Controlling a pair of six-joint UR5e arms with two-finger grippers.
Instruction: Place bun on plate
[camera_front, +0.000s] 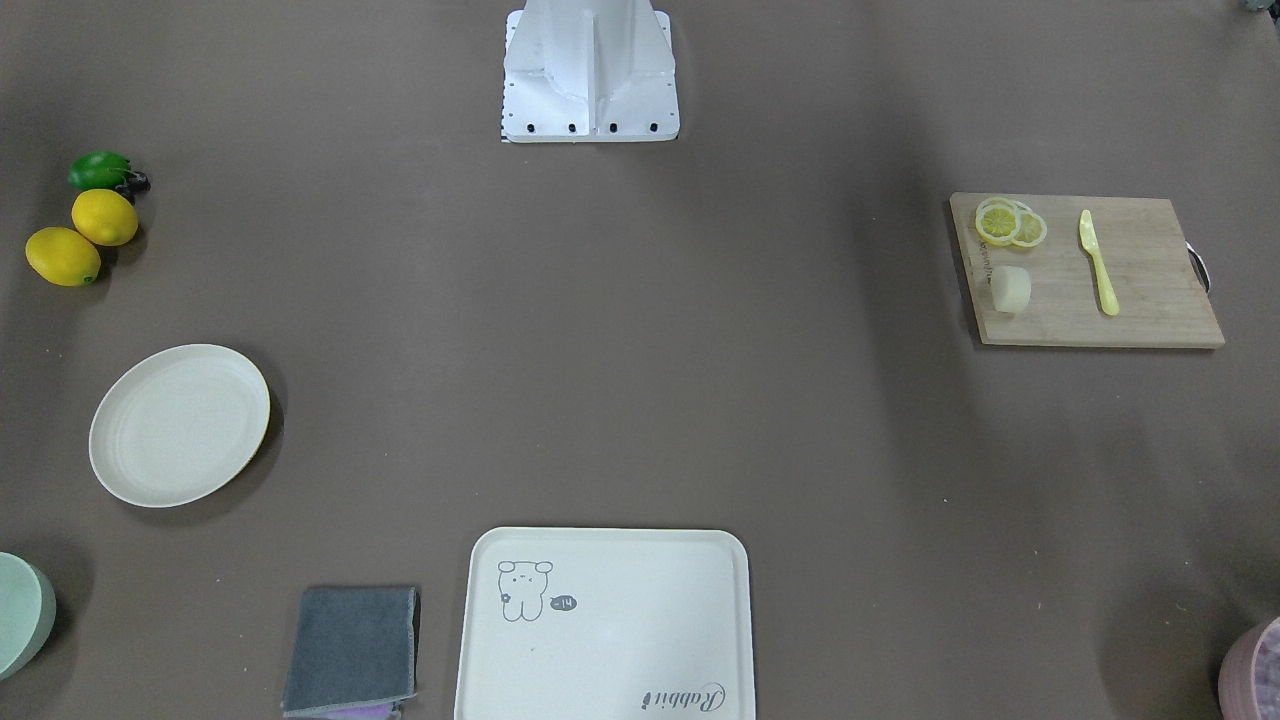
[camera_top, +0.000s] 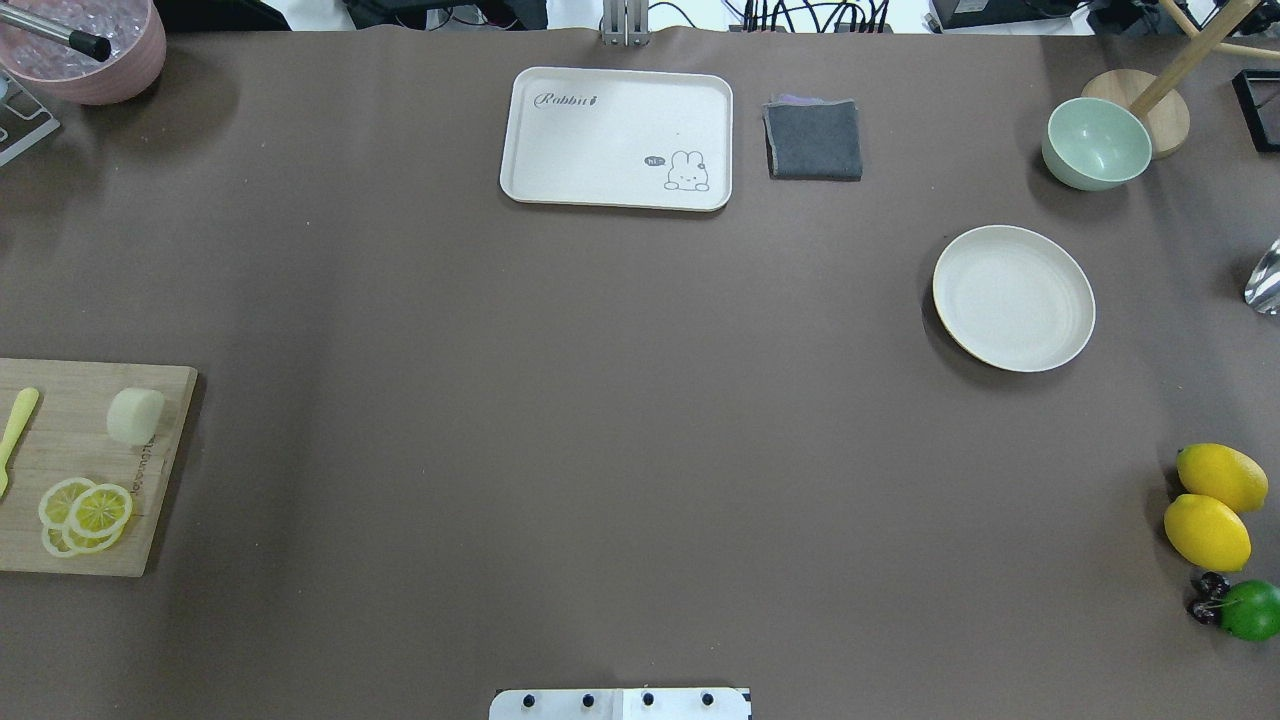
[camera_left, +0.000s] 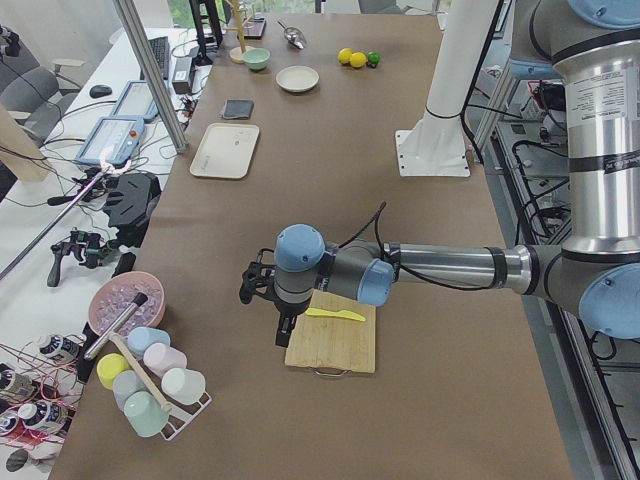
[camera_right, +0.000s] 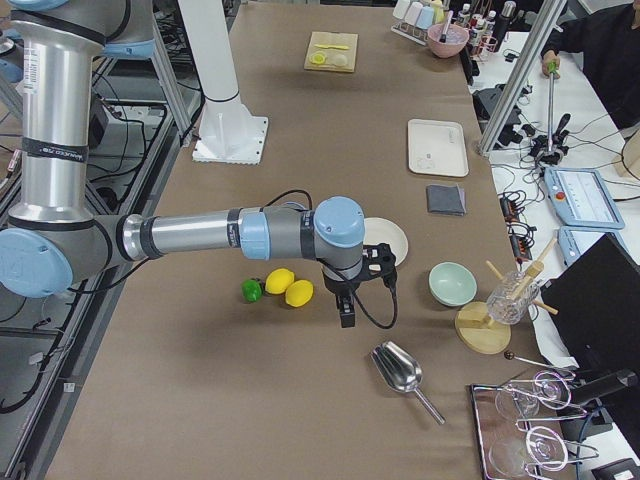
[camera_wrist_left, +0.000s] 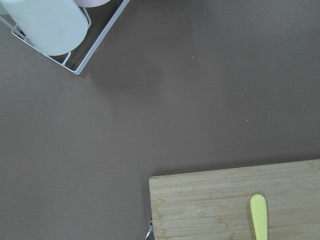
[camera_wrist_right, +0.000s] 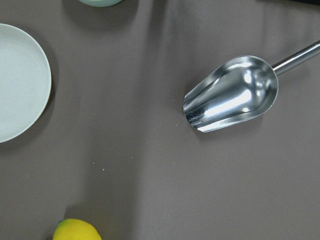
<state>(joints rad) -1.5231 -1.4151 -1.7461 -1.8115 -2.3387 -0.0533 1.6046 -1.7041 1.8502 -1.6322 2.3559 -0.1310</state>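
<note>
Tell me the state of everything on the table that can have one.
bun, lying on the cutting board, ungrasped
plate, empty
tray, empty
bowl, upright, empty
cloth, folded
scoop, lying flat, empty
left gripper, open or shut cannot be told
right gripper, open or shut cannot be told

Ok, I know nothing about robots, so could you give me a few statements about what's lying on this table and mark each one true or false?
1. The bun lies on the wooden cutting board. True.
2. The plate already holds food. False: it is bare.
3. The bun touches the lemon slices. False: a strip of bare board separates them.
4. Two whole lemons lie next to a green fruit. True.
</note>
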